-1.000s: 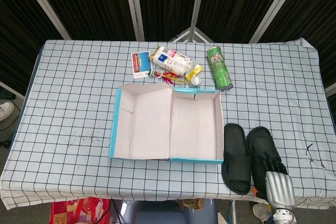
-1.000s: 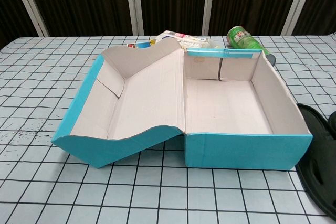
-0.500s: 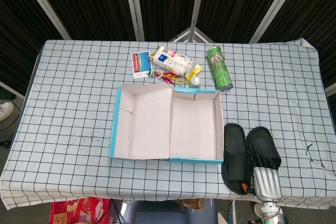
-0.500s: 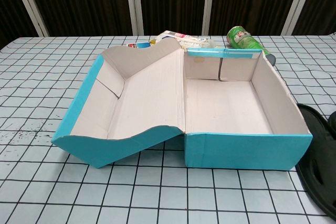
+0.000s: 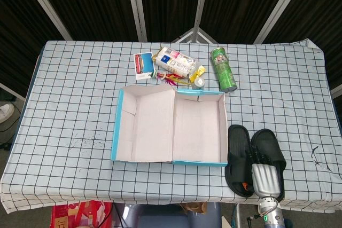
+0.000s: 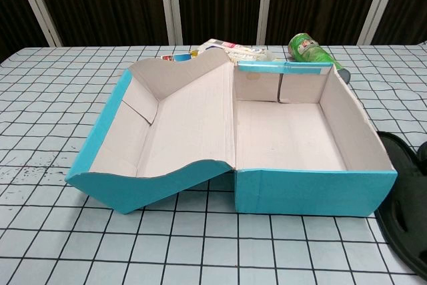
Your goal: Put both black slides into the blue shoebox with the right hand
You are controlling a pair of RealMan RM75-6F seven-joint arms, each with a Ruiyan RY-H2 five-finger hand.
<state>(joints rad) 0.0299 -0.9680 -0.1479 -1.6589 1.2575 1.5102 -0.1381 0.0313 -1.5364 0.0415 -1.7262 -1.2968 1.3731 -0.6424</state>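
Two black slides lie side by side on the checked cloth, right of the blue shoebox. The left slide is close to the box wall and the right slide is just beyond it. My right hand comes in from the near table edge. It lies over the near ends of both slides, fingers stretched forward and thumb out to the left, gripping nothing. The box stands open and empty, its lid folded out to the left. The chest view shows the box front and the edge of one slide. My left hand is out of view.
Behind the box lie a green can on its side, snack packets, a small card and a little silver cup. The near table edge runs just under my right hand.
My right hand has slid left and slightly forward, from over the right slide to over the gap between both slides. The slides and the box have not moved.
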